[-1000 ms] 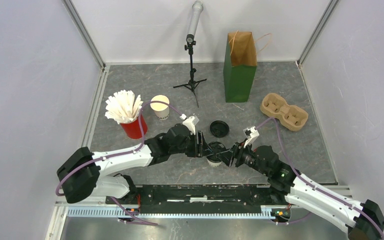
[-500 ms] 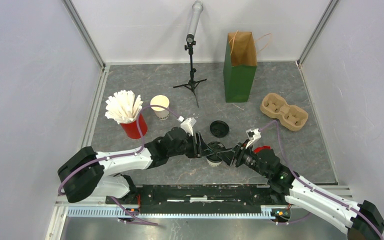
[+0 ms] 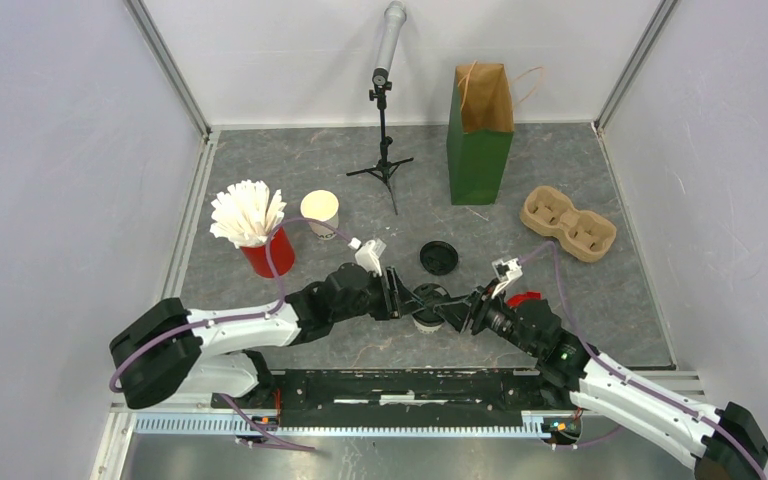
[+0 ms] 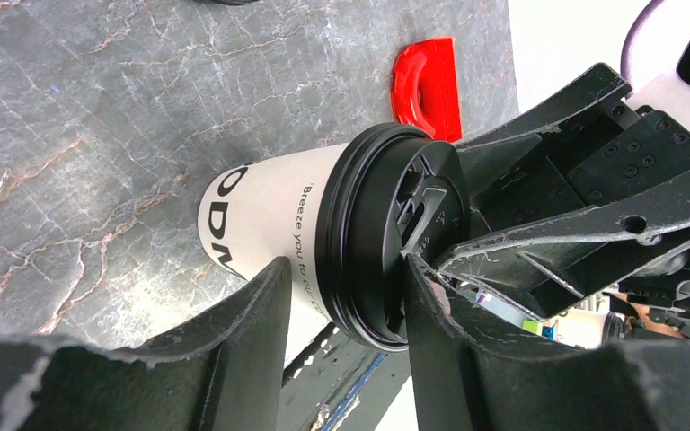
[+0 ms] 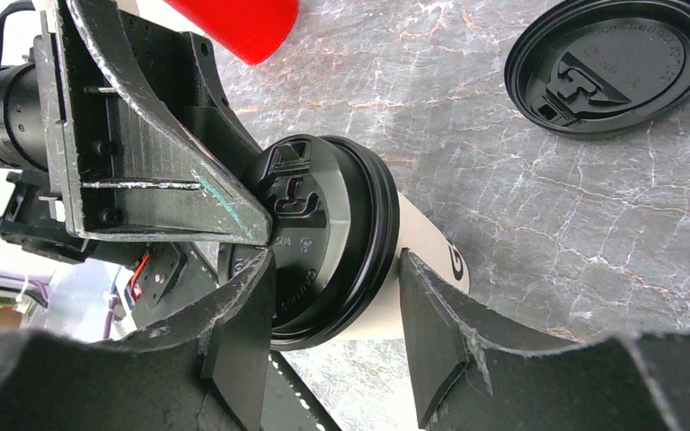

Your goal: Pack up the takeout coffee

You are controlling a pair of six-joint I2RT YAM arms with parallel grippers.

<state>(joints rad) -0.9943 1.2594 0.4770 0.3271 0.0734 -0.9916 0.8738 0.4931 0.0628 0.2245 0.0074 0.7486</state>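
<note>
The takeout coffee [image 3: 425, 306], a cream paper cup [image 4: 265, 215] with a black lid [image 5: 323, 224], sits mid-table between both arms. From the left, my left gripper [image 3: 409, 299] straddles it. One finger [image 4: 422, 296] lies on the lid's top and the other presses the paper wall below the rim. The right gripper [image 3: 451, 308] comes in from the right with the same hold: one finger [image 5: 252, 296] on the lid, one on the cup wall. In the wrist views, each gripper [image 4: 341, 274] [image 5: 332, 269] is shut on the cup.
A loose black lid [image 3: 439, 257] lies just behind the cup. An open cream cup [image 3: 320, 213] and a red cup of white sticks [image 3: 263, 245] stand at left. The green bag [image 3: 480, 130], brown carrier [image 3: 567, 222], microphone tripod [image 3: 385, 160] and a red piece [image 3: 523, 298] surround them.
Both grippers have narrowed onto the lidded cup. The left arm has turned its gripper slightly in place. A red piece beside the right arm has come into view.
</note>
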